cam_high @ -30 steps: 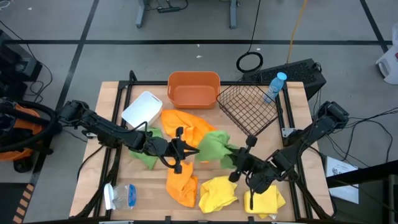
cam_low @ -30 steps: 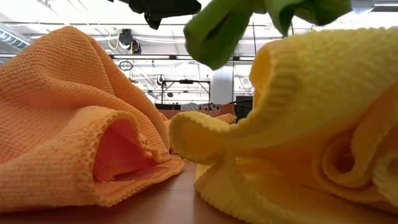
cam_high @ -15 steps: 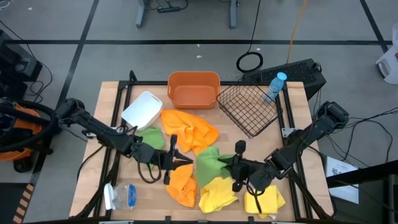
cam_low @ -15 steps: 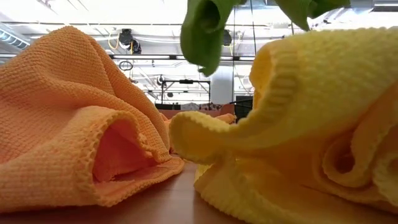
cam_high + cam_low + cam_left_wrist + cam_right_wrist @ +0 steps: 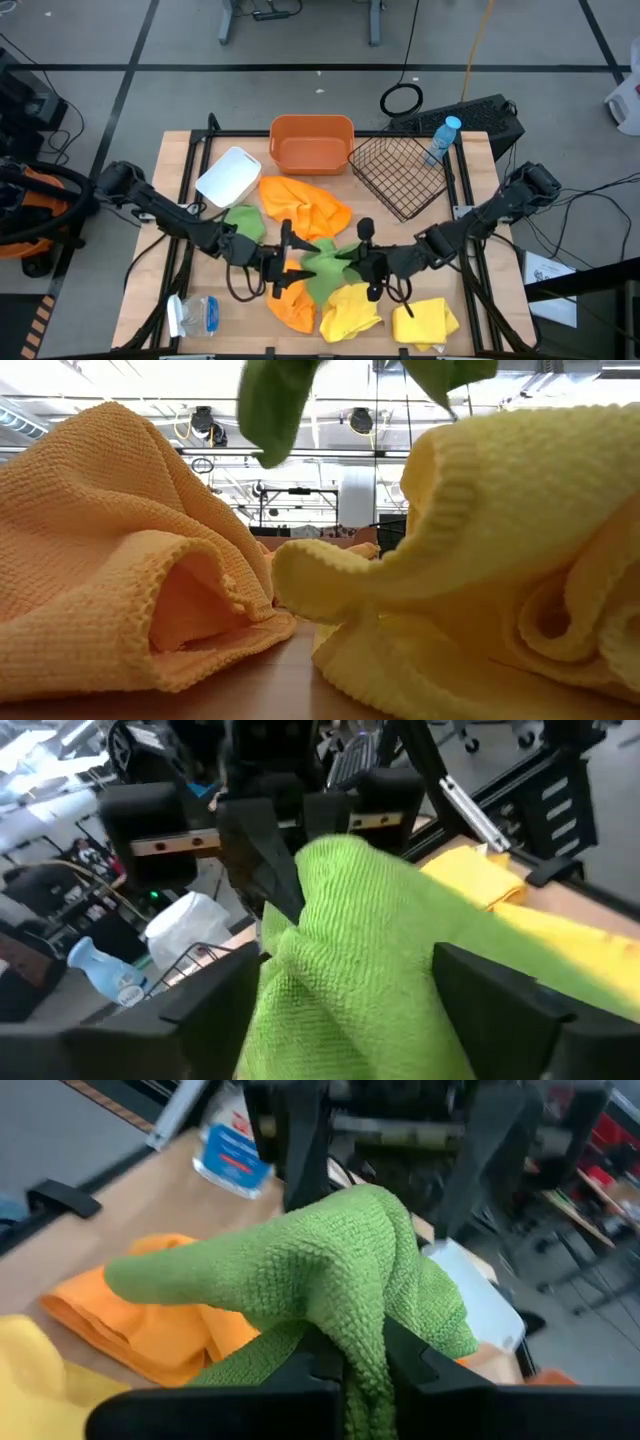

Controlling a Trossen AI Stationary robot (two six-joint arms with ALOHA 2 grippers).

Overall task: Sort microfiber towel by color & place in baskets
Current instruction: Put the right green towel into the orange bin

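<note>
A green microfiber towel (image 5: 325, 265) hangs above the table's middle between my two grippers. My right gripper (image 5: 362, 262) is shut on its right end. My left gripper (image 5: 288, 258) stands open around its left end (image 5: 340, 950). In the low view the towel's lower ends (image 5: 270, 405) dangle above the cloths on the table. A second green towel (image 5: 243, 222), two orange ones (image 5: 305, 205) (image 5: 292, 302) and two yellow ones (image 5: 350, 310) (image 5: 425, 322) lie on the table. At the far edge stand the white tub (image 5: 229, 175), the orange tub (image 5: 312, 143) and the black wire basket (image 5: 400, 175). My left gripper has its open fingers (image 5: 200, 1015) on either side of the green towel's bunched end; I cannot tell whether they touch it. My right gripper pinches a bunched fold of the towel (image 5: 362, 1342) between its two fingers, coming nearly level from the table's right. The towel is lifted clear and sags in slack folds toward my left gripper.
A clear bottle with a blue cap (image 5: 441, 140) stands by the wire basket at the far right. A clear plastic packet (image 5: 195, 315) lies at the near left corner. Black frame rails (image 5: 190, 180) run along the table's left and right edges.
My left gripper has opened and rolled, letting go of the green towel's left end. My right gripper has carried the towel toward the table's left and has rolled too. The towel, stretched between both grippers a second ago, now hangs bunched from the right gripper.
</note>
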